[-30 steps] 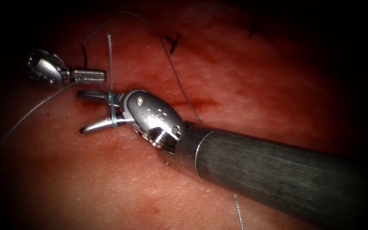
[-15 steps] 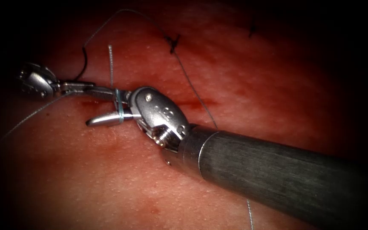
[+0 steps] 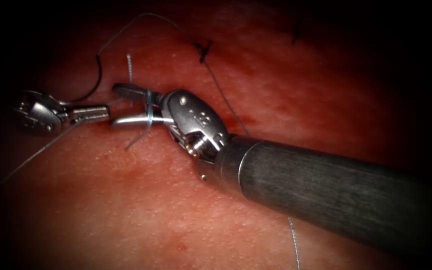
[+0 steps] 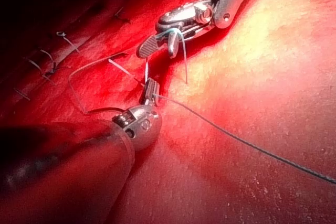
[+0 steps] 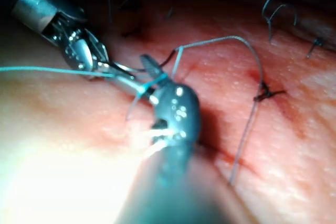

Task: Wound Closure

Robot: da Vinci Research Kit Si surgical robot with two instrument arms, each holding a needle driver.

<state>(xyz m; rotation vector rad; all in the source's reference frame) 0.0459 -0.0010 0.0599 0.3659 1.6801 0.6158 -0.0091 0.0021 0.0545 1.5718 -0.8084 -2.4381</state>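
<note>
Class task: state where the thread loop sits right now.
In the endoscope view the thread is wrapped around the right tool's open jaws, just right of the left tool.

Glossy metal right tool (image 3: 126, 105) on a matt brushed shaft (image 3: 326, 185); fine thread (image 3: 148, 107) wraps it; tissue (image 3: 126, 215) beneath looks moist, pebbled.

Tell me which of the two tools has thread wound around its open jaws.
The right arm's tool: thread loops around both spread jaws. The left arm's tool is shut on a strand.
</note>
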